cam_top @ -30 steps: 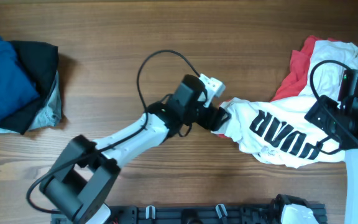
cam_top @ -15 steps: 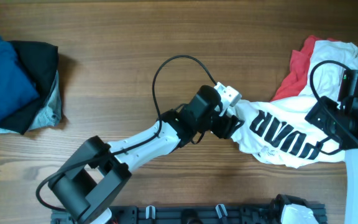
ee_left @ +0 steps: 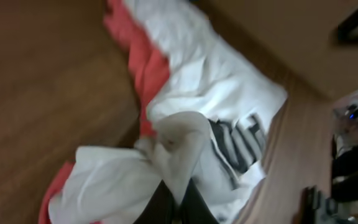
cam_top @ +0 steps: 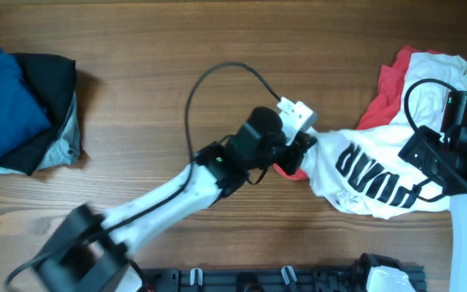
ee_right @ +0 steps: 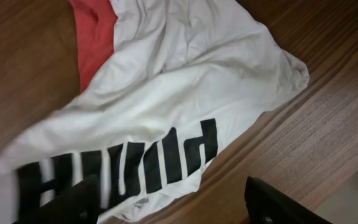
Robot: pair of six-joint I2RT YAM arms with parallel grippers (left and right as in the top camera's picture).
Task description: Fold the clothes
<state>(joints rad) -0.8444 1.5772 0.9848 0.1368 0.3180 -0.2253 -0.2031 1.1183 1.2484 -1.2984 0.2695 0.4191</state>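
Observation:
A white shirt with black lettering [cam_top: 379,174] lies crumpled at the right of the wooden table, with red cloth [cam_top: 392,85] showing behind it. My left gripper [cam_top: 302,150] is at the shirt's left edge. In the left wrist view the left gripper [ee_left: 178,202] is shut on a raised fold of white fabric [ee_left: 179,140]. My right arm [cam_top: 456,154] hangs over the shirt's right end. Its gripper [ee_right: 176,205] is open, and the shirt's lettered hem [ee_right: 135,168] runs between the dark fingers [ee_right: 73,202], which are not touching it.
At the far left of the table sits a pile of clothes: a blue piece [cam_top: 2,101] on top of black [cam_top: 51,77] and pale grey ones [cam_top: 67,146]. A black rail [cam_top: 258,280] runs along the front edge.
My left gripper travelled right to the shirt's left edge and shut on a fold of it, bunching the edge and baring some red cloth. The right arm stayed still.

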